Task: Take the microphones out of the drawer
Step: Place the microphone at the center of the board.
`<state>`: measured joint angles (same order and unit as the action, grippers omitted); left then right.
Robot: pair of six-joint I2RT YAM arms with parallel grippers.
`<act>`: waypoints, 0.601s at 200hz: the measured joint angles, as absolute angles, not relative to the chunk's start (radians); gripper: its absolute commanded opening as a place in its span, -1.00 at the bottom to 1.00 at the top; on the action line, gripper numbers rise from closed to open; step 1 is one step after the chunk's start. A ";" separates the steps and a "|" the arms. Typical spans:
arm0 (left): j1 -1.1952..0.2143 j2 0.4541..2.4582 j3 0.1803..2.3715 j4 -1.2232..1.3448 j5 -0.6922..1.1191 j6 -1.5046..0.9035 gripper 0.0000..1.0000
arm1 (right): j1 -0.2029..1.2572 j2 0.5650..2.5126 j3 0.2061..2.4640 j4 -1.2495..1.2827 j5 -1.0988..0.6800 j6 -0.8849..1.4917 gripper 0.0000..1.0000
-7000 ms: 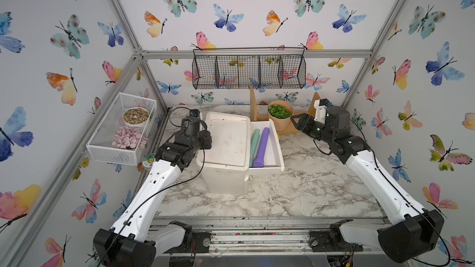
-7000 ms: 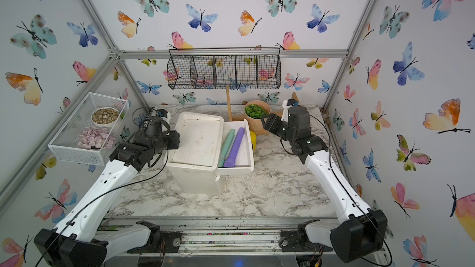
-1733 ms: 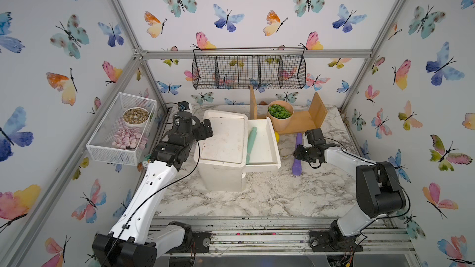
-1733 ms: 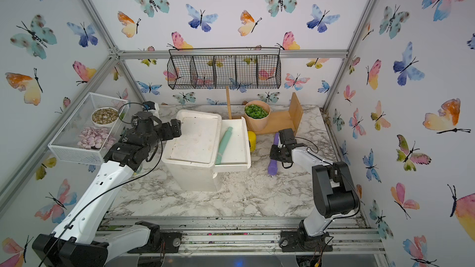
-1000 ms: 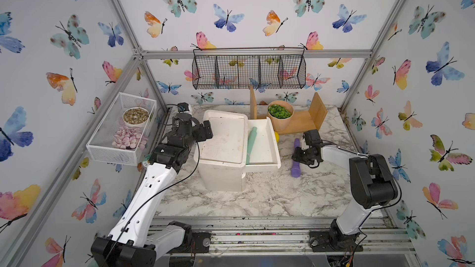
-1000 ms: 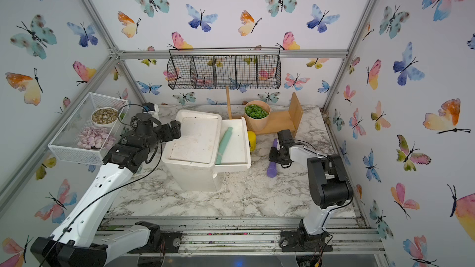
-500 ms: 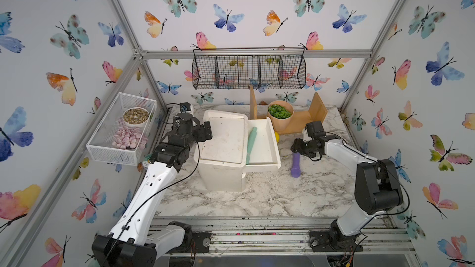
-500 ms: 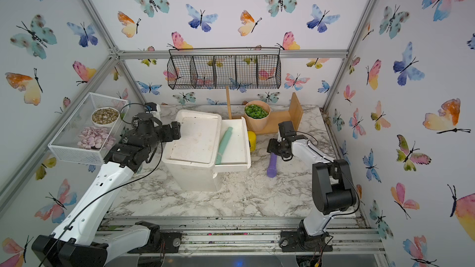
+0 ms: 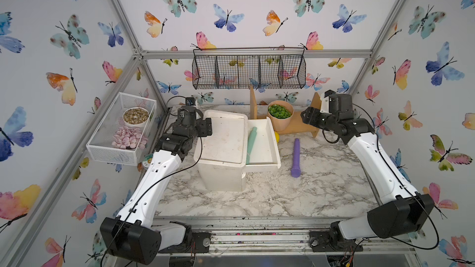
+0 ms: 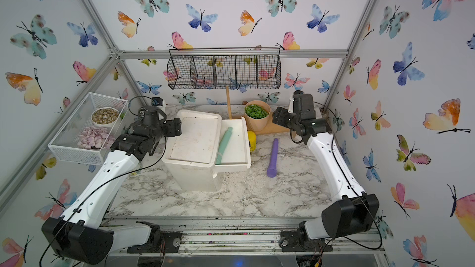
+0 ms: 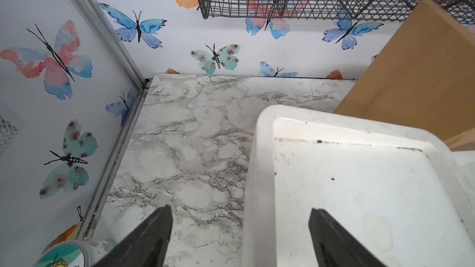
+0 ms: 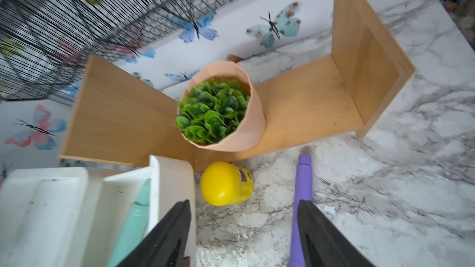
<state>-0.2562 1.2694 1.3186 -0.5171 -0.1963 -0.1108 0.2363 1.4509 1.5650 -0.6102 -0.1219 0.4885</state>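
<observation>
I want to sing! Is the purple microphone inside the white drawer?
No, the purple microphone lies on the marble table, outside the drawer.

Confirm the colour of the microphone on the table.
The microphone is purple; clearest in a top view.

walls: butterfly wallpaper (image 9: 226, 19) | frame: aluminium bars (image 9: 334, 53) | back wall: black wire basket (image 9: 249, 73) | tabletop: grey-veined marble (image 9: 282, 196)

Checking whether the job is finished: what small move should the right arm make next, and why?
Probably pull the right tool back toward rest. The purple microphone already lies on the marble table beside the open drawer, and the tool hangs open and empty, raised clear of it.
</observation>
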 measured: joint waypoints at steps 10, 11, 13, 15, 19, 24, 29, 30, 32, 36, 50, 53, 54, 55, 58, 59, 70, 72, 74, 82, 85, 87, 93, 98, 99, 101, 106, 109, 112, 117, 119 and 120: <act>-0.256 1.271 1.319 -0.524 -0.196 -0.108 0.61 | 0.239 1.451 1.605 -0.616 -0.144 0.507 0.37; -0.256 1.271 1.319 -0.524 -0.196 -0.108 0.61 | 0.240 1.451 1.607 -0.617 -0.146 0.508 0.37; -0.256 1.271 1.319 -0.525 -0.196 -0.107 0.61 | 0.242 1.451 1.614 -0.618 -0.149 0.509 0.36; -0.256 1.271 1.319 -0.526 -0.197 -0.106 0.60 | 0.242 1.451 1.620 -0.620 -0.153 0.513 0.36; -0.256 1.271 1.319 -0.529 -0.196 -0.104 0.60 | 0.246 1.454 1.636 -0.623 -0.160 0.520 0.36; -0.256 1.271 1.319 -0.531 -0.196 -0.104 0.59 | 0.253 1.457 1.653 -0.628 -0.166 0.530 0.37; -0.256 1.271 1.319 -0.533 -0.196 -0.102 0.58 | 0.262 1.462 1.671 -0.634 -0.172 0.536 0.36; -0.256 1.271 1.319 -0.534 -0.196 -0.101 0.58 | 0.265 1.464 1.677 -0.636 -0.174 0.538 0.36; -0.256 1.271 1.319 -0.535 -0.196 -0.101 0.58 | 0.270 1.467 1.686 -0.640 -0.174 0.542 0.36; -0.256 1.271 1.319 -0.536 -0.196 -0.100 0.58 | 0.280 1.474 1.703 -0.648 -0.180 0.547 0.36; -0.256 1.271 1.318 -0.537 -0.194 -0.098 0.56 | 0.326 1.505 1.762 -0.670 -0.186 0.564 0.36; -0.256 1.271 1.318 -0.538 -0.193 -0.097 0.55 | 0.340 1.514 1.777 -0.675 -0.186 0.567 0.36; -0.256 1.271 1.318 -0.538 -0.193 -0.097 0.55 | 0.345 1.517 1.782 -0.678 -0.187 0.569 0.36; -0.256 1.271 1.318 -0.538 -0.193 -0.097 0.55 | 0.348 1.519 1.785 -0.678 -0.187 0.569 0.36; -0.256 1.271 1.318 -0.538 -0.192 -0.096 0.54 | 0.360 1.527 1.796 -0.682 -0.188 0.572 0.36; -0.256 1.271 1.318 -0.538 -0.192 -0.097 0.54 | 0.365 1.531 1.802 -0.684 -0.187 0.574 0.36; -0.256 1.271 1.317 -0.540 -0.187 -0.095 0.53 | 0.409 1.561 1.839 -0.695 -0.189 0.585 0.35; -0.256 1.271 1.316 -0.540 -0.186 -0.095 0.53 | 0.418 1.567 1.845 -0.698 -0.189 0.587 0.36; -0.256 1.271 1.316 -0.540 -0.185 -0.094 0.53 | 0.425 1.572 1.850 -0.701 -0.189 0.588 0.36; -0.256 1.271 1.312 -0.541 -0.184 -0.093 0.53 | 0.453 1.592 1.868 -0.711 -0.191 0.597 0.35; -0.256 1.271 1.310 -0.542 -0.182 -0.093 0.53 | 0.465 1.601 1.874 -0.716 -0.191 0.602 0.35; -0.256 1.271 1.308 -0.543 -0.181 -0.093 0.53 | 0.472 1.605 1.877 -0.719 -0.191 0.603 0.35; -0.256 1.271 1.303 -0.543 -0.180 -0.093 0.53 | 0.490 1.617 1.884 -0.724 -0.192 0.611 0.35; -0.256 1.271 1.299 -0.544 -0.179 -0.093 0.53 | 0.506 1.626 1.887 -0.728 -0.192 0.616 0.35; -0.256 1.270 1.297 -0.544 -0.179 -0.093 0.53 | 0.510 1.629 1.887 -0.728 -0.192 0.618 0.35; -0.256 1.270 1.295 -0.544 -0.179 -0.093 0.52 | 0.516 1.632 1.888 -0.730 -0.192 0.620 0.35; -0.256 1.270 1.290 -0.544 -0.178 -0.093 0.52 | 0.529 1.639 1.888 -0.731 -0.194 0.624 0.34; -0.256 1.269 1.285 -0.545 -0.178 -0.093 0.52 | 0.537 1.644 1.888 -0.733 -0.196 0.628 0.34; -0.256 1.269 1.281 -0.545 -0.178 -0.093 0.52 | 0.544 1.649 1.888 -0.734 -0.196 0.630 0.34; -0.256 1.269 1.276 -0.546 -0.178 -0.093 0.51 | 0.556 1.657 1.888 -0.737 -0.199 0.637 0.34; -0.256 1.268 1.274 -0.548 -0.178 -0.093 0.50 | 0.560 1.659 1.888 -0.739 -0.199 0.637 0.34; -0.256 1.268 1.272 -0.548 -0.177 -0.093 0.50 | 0.561 1.660 1.888 -0.740 -0.199 0.638 0.34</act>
